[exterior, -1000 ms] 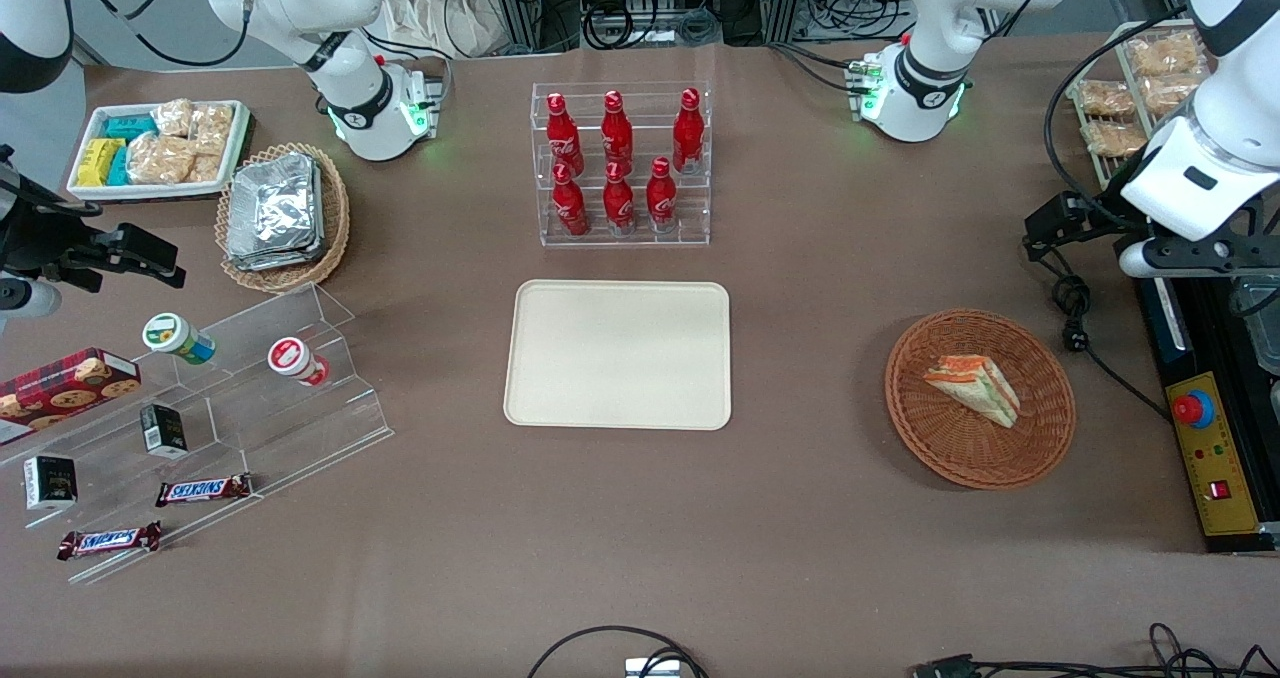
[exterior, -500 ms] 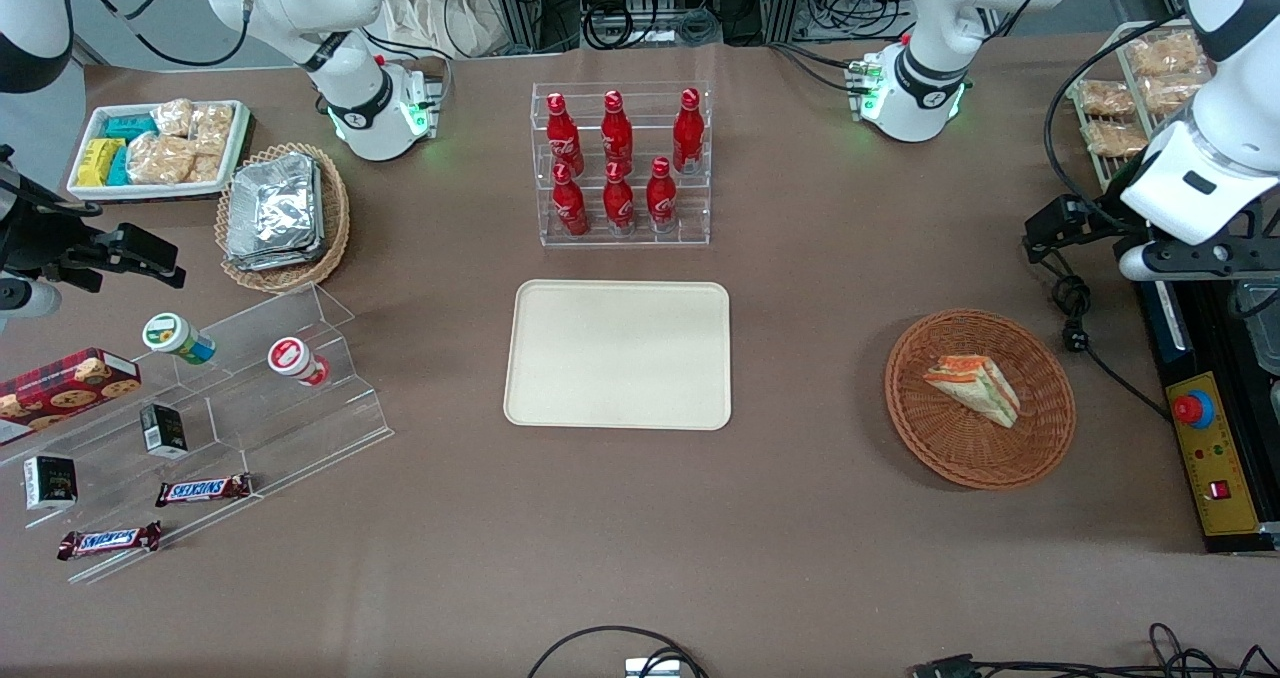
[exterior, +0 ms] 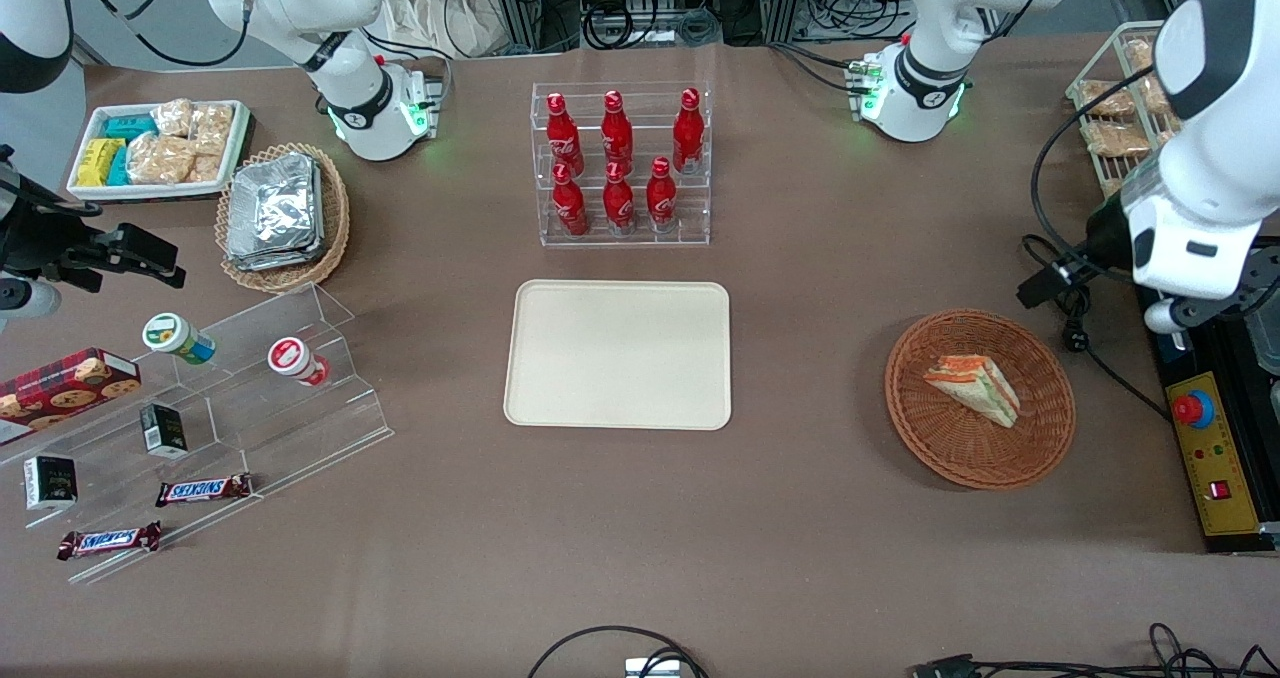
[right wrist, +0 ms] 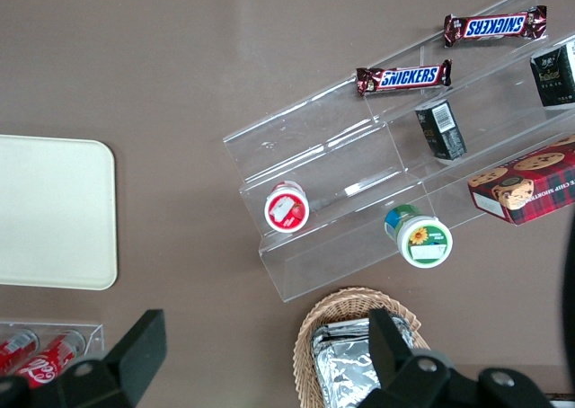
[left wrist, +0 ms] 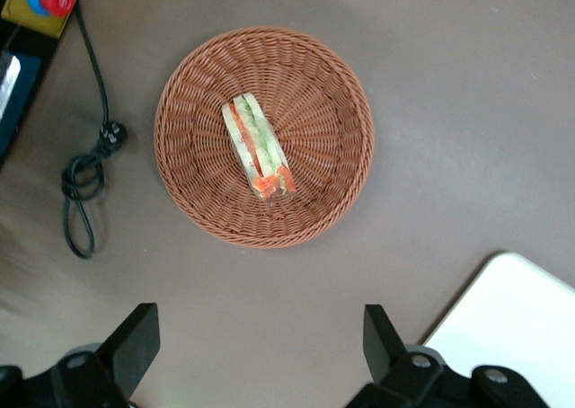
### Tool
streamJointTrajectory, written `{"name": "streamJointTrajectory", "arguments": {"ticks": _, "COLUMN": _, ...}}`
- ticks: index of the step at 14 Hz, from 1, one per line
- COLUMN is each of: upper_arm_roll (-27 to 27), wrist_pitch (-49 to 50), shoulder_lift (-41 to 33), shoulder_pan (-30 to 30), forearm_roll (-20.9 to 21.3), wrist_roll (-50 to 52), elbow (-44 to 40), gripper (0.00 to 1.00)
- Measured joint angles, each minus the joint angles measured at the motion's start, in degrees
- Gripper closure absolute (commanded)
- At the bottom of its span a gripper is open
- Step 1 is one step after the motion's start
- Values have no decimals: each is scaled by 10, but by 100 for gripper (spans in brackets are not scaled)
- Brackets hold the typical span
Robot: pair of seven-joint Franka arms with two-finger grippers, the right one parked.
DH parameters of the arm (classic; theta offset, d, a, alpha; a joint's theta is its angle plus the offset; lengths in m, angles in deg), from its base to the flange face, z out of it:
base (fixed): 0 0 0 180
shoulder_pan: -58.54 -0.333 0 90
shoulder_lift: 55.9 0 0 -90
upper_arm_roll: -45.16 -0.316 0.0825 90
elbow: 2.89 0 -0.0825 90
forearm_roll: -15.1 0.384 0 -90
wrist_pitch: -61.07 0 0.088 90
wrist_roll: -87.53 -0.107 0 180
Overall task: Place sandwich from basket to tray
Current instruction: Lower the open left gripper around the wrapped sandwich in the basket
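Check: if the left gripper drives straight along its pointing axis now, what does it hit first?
Probably bare table, just short of the basket rim. The left gripper points down, fingers open; the sandwich lies off that line. Depth unclear.

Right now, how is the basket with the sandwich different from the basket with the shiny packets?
The sandwich basket is reddish-brown; the foil basket is lighter tan. The first holds one sandwich, with much bare weave; the second is filled by stacked foil packets. Both are woven wicker. The gripper is open, above the table beside the sandwich basket.

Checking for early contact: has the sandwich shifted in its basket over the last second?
No. The sandwich lies unchanged in the basket; the open claw hangs above the table.
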State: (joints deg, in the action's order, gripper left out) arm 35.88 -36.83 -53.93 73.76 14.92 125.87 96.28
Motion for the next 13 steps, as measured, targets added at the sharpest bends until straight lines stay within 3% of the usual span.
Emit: {"name": "streamJointTrajectory", "arguments": {"ticks": 13, "upper_arm_roll": -17, "wrist_pitch": -390, "shoulder_lift": 108, "shoulder_pan": -24, "forearm_roll": -1, "wrist_roll": 87, "elbow": 232, "gripper": 0}}
